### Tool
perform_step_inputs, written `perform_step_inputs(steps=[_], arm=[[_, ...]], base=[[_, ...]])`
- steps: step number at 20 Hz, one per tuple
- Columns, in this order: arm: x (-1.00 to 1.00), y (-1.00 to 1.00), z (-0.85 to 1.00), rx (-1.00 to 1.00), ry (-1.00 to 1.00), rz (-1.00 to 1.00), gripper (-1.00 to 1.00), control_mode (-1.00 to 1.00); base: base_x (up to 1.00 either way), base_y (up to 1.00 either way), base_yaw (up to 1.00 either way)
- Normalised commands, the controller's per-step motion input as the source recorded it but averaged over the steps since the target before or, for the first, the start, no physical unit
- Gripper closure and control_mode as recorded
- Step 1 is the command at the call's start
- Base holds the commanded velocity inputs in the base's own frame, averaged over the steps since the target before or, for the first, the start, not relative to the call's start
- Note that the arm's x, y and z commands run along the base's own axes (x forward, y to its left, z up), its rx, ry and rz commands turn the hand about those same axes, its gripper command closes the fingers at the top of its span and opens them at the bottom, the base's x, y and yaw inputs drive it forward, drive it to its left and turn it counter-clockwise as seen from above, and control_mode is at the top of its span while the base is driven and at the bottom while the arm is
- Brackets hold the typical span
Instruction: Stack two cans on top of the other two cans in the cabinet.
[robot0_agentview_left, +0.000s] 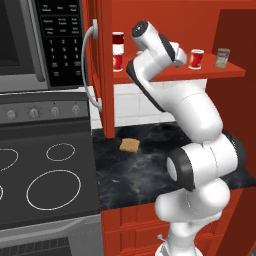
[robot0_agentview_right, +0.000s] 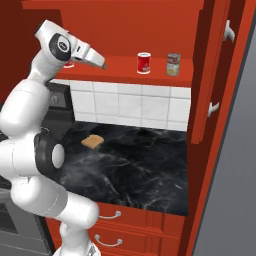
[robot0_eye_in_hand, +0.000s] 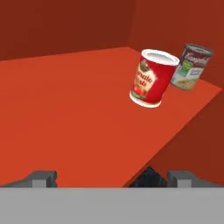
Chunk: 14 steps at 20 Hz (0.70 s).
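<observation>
Jaws wide, holding nothing; my gripper hovers over the flat red shelf board, facing the small red-and-white tin near its far edge to grab

Bare shelf ahead; red can, olive can (seemingly apart) block far end.

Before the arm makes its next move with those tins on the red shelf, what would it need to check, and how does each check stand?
1. Gripper open and holding nothing: ok.
2. One stack already built at the shelf's left: ok.
3. Red-labelled can upright, free to grasp: ok.
4. Olive-green can upright, top bare for stacking: ok.
5. Cabinet door swung open, shelf reachable: ok.
6. Gripper lined up on the red can: not ok, it sits off to one side.
</observation>
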Motion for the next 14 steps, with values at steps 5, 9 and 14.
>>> perform_step_inputs(steps=[5,9,14], arm=[[-0.15,-0.43,-0.08,0.00,-0.11,-0.13,-1.00,-1.00],[-0.09,-0.36,-0.18,0.00,-0.26,-0.03,-1.00,-1.00],[-0.12,-0.34,-0.07,0.00,-0.27,0.00,-1.00,-1.00]], base=[[0.00,0.00,0.00],[0.00,0.00,0.00],[0.00,0.00,0.00]])
